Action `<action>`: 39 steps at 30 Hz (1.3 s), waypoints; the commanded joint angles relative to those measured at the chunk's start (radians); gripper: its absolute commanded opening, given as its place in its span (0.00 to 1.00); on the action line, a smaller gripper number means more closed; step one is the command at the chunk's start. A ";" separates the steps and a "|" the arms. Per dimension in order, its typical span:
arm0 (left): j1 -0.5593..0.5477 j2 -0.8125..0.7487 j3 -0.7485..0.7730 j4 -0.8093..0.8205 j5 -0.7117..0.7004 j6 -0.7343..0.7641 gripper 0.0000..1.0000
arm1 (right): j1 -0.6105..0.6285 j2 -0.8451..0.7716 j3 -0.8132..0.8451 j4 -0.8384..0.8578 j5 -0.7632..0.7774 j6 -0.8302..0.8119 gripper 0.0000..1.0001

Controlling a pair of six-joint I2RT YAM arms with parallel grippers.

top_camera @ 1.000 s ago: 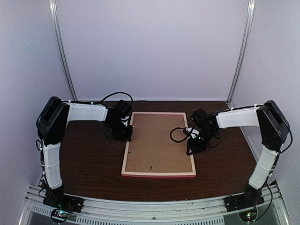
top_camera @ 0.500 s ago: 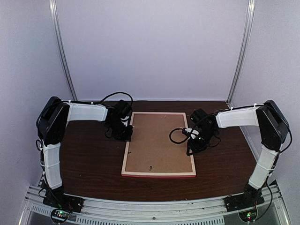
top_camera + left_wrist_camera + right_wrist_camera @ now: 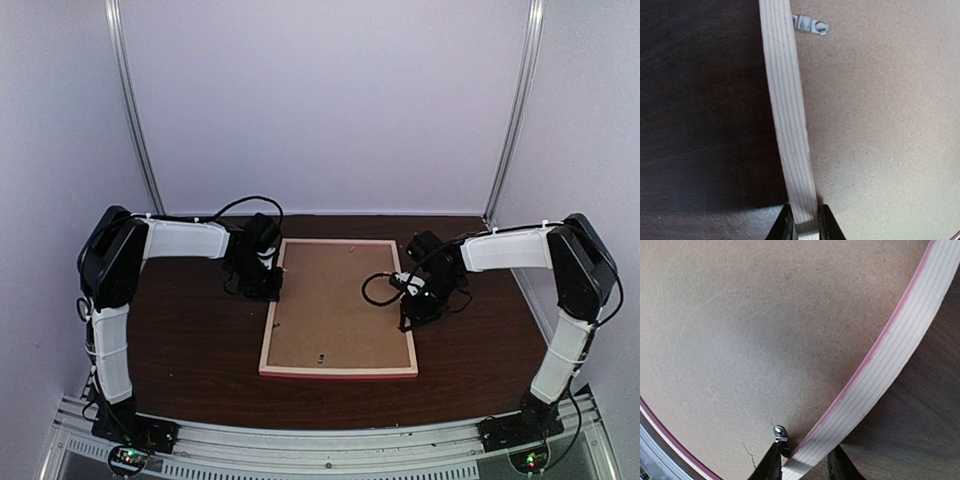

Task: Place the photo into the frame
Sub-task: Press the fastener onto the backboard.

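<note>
A: Where's the frame [image 3: 340, 371]?
B: Flat on the table [image 3: 190, 350], back up, long axis near-to-far, board [image 3: 340, 300] inside. No photo visible.
A: Claws?
B: Left claw [image 3: 804, 227] clamps its left rail, right claw [image 3: 805, 462] is part open astride its right rail.

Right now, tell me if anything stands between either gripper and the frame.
Nothing visible does. The left gripper has its fingers on either side of the frame at its left rail, and the right gripper likewise at the right rail. The brown backing board fills the opening; the photo is not in view.
</note>
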 commanded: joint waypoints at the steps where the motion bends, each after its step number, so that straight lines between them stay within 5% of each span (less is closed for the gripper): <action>1: -0.002 0.019 -0.004 0.020 0.022 0.044 0.16 | -0.015 0.008 -0.006 0.077 -0.048 0.019 0.36; 39: -0.002 0.017 -0.002 0.022 0.020 0.046 0.16 | -0.049 0.077 0.045 -0.100 0.001 0.011 0.41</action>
